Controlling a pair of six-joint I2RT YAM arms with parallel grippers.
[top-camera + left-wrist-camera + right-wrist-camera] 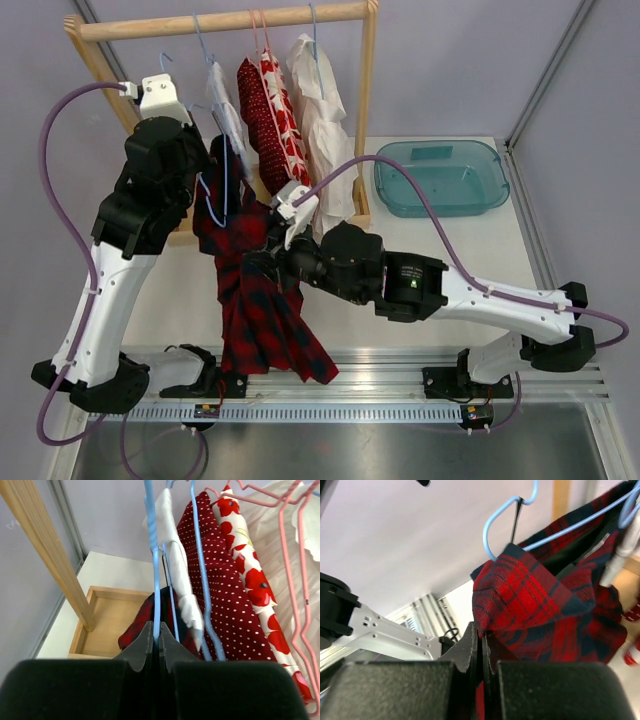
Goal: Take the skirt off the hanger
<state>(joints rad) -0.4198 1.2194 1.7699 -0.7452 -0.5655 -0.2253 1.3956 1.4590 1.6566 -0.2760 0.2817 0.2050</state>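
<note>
The skirt is red and dark plaid and hangs low over the table's near side from a light blue wire hanger. My left gripper is shut on the hanger's blue wire, above the skirt. My right gripper is shut on the plaid skirt cloth close to its top edge, below the hanger's hook. In the top view the right gripper sits against the skirt's middle, in front of the cloth.
A wooden rack stands at the back with other garments on hangers: a white one, a red dotted one, a red flowered one and a pale one. A teal plastic bin sits at the right.
</note>
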